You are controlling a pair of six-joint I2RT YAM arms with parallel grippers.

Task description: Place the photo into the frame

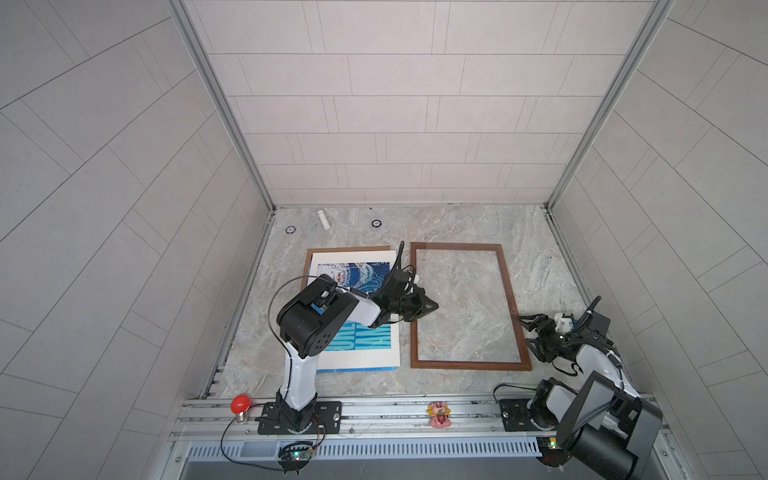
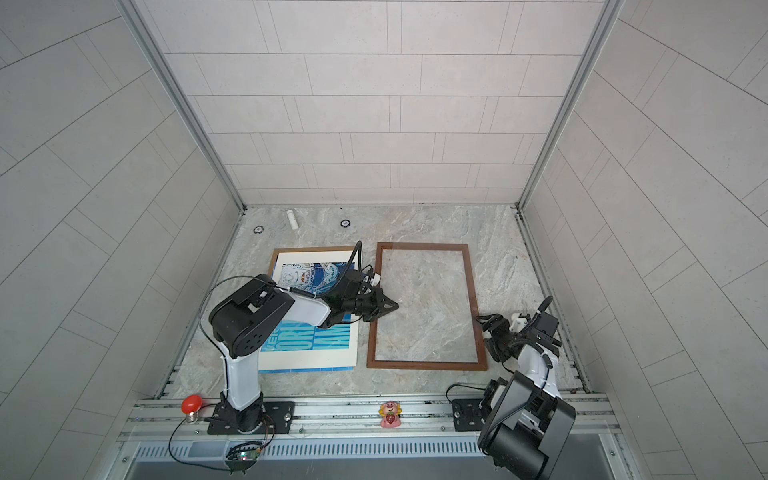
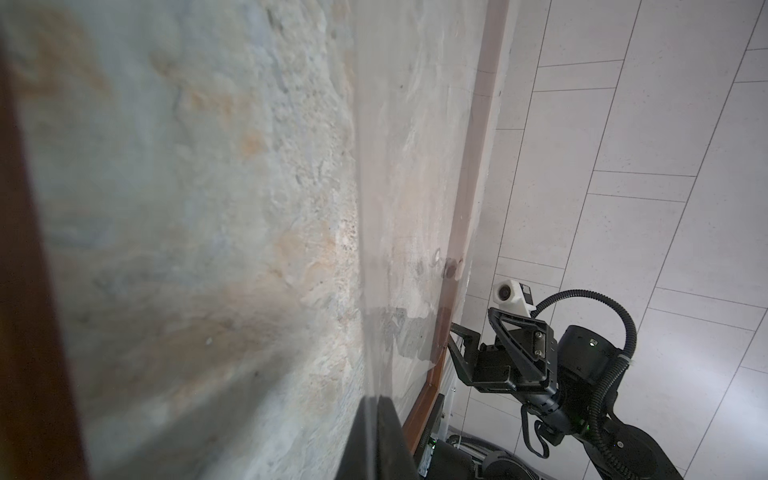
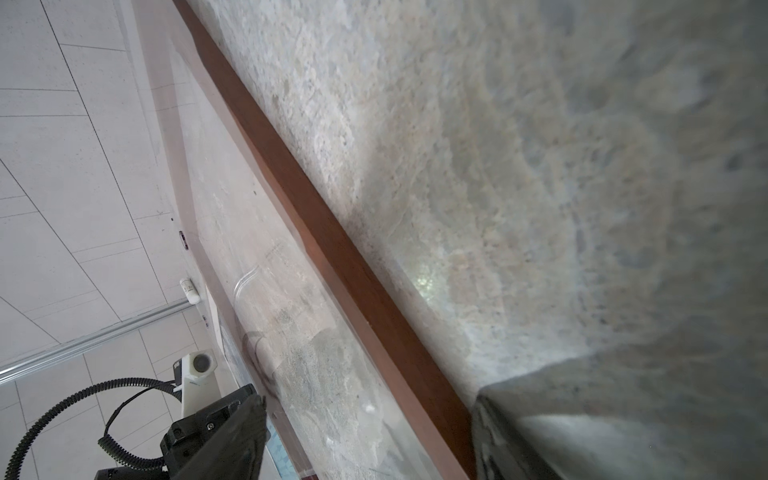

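Two risks stand out: with the photo [image 1: 365, 353] lying face-up on the worktop [image 1: 552, 257] just left of the frame [image 1: 469, 365], the left pincer [image 1: 434, 306] clenched on the edge of the clear pane [image 1: 465, 299] could scratch it, and the released right pincer [image 1: 528, 331] astride the right rail [image 1: 511, 291] might skid the frame.

Blue cream-bordered photo [image 1: 361, 353]: centre hidden under black-and-white left arm [image 1: 320, 320]. Brown cardboard board [image 1: 308, 264] beneath: only edge shows. Small dark ring [image 1: 376, 223]: too small to identify.
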